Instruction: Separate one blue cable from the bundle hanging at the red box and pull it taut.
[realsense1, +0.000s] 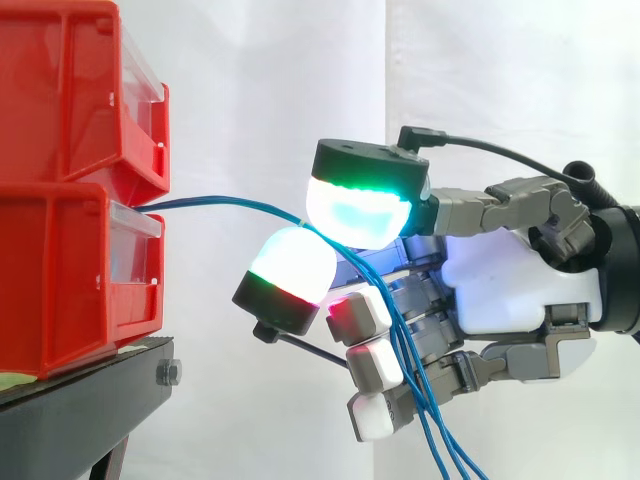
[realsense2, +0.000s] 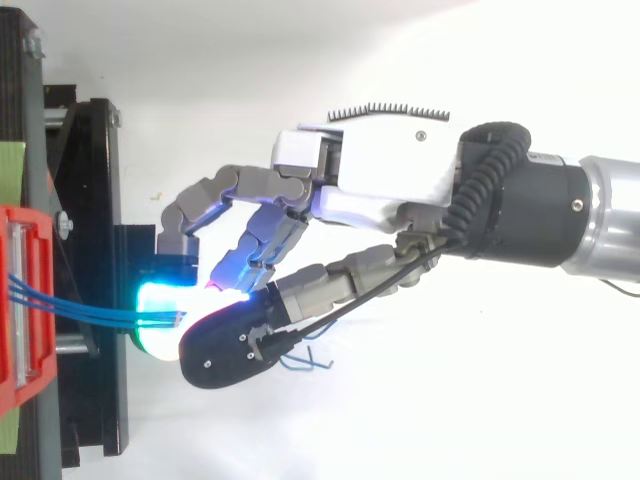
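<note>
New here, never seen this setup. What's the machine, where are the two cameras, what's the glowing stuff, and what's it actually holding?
It is a robot arm ending in a hand with fingers and a thumb. The glowing blobs are its fingertips: thick lit pads, not lamps. One picture is taken from the side, level with the work. The other looks down on the same scene. At the left, red bins are stacked on a black stand before a white curtain. Thin blue cables leave the bins' front and run to the hand, where two pads pinch them. Their loose ends hang down past the palm. The stretch from bins to pads arcs slightly. Several strands enter the pinch, so I cannot tell whether one is separated.
</note>
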